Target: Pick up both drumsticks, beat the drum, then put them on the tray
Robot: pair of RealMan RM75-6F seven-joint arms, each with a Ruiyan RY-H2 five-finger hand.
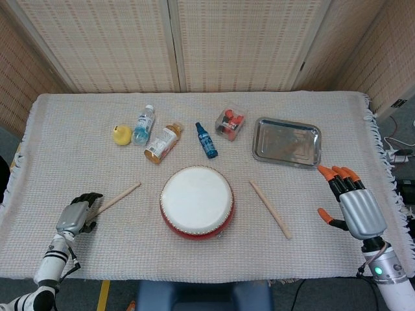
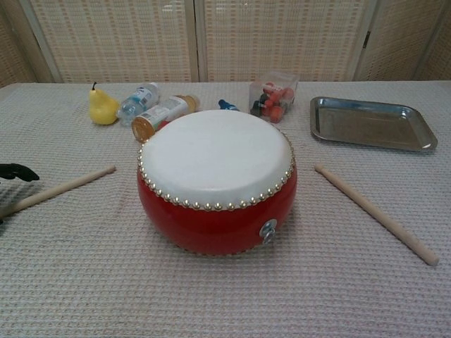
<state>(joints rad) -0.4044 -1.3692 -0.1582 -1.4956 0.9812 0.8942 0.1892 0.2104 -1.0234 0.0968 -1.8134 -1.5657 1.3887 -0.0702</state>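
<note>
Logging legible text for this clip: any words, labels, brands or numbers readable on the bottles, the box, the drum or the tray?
None can be read.
Water bottle: label present, too small and blurred.
Amber drink bottle: pale label, print illegible.
Blue spray bottle: markings too small to tell.
Clear box: no readable text.
Drum: no lettering visible; small metal fitting on its side only.
Tray: bare metal, no text.

Your left hand point(image 1: 79, 213) is curling over the left drumstick's point(image 1: 115, 200) near end; your right hand point(image 1: 353, 206) is hovering, fingers spread, right of the other drumstick point(image 1: 270, 208).
</note>
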